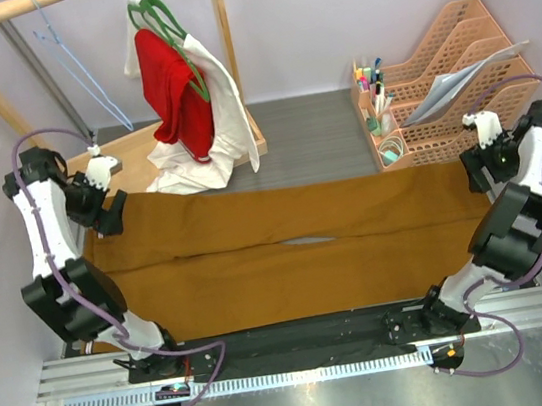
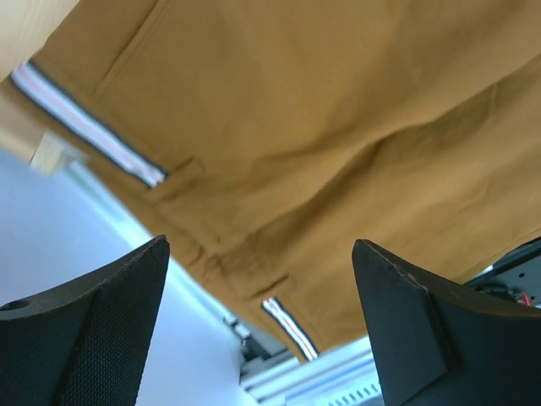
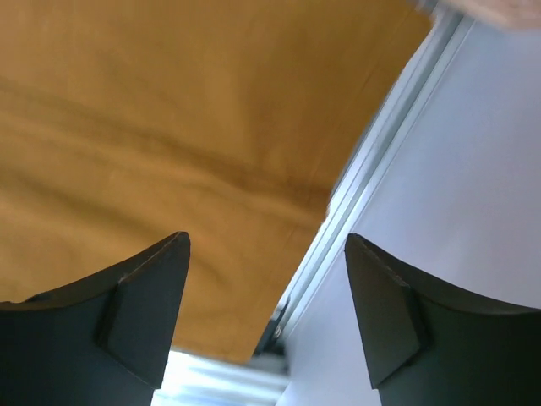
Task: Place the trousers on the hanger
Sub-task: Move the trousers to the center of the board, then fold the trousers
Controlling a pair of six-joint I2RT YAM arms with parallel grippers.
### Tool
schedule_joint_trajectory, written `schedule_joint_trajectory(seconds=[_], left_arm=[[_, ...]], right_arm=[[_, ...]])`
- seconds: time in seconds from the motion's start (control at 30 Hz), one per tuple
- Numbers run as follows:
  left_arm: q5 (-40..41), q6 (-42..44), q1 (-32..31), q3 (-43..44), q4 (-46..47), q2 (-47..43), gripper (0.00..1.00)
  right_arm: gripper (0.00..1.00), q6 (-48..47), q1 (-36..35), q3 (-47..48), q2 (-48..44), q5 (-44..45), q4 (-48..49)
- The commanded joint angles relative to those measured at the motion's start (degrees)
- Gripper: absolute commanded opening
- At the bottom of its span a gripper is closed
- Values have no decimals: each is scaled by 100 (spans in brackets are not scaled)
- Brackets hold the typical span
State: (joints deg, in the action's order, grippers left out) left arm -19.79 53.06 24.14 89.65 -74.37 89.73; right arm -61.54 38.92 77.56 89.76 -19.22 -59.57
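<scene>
Jaws wide apart over trousers (image 2: 338, 127) waistband, striped lining showing

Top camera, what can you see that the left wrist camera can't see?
Only the top view shows the light-blue hanger hanging from the wooden rail, the red garment, the white garment, the pink trays and the right gripper. Only the left wrist view shows a striped band along the waist edge, and the open left gripper up close. Both show the mustard trousers spread out.
</scene>
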Motion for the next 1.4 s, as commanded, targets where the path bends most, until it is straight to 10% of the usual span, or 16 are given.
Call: schedule_joint_trajectory(seconds=[0.0,0.53,1.1,1.37], left_arm=[[-701,-146,-85,378,19,360,88],[-570,-1034,-252,-211,1195,255,88],[-430,2516,-269,2865,-1123,2864,87],[-87,2815,-305,2399,-60,3049,83]], right_arm=[[74,492,-42,479,700,-468,1165],[67,3517,-86,-979,1466,-960,4867],[53,1787,-218,-1506,1044,-1022,3699],[36,1250,-420,-1814,1175,-522,3584]])
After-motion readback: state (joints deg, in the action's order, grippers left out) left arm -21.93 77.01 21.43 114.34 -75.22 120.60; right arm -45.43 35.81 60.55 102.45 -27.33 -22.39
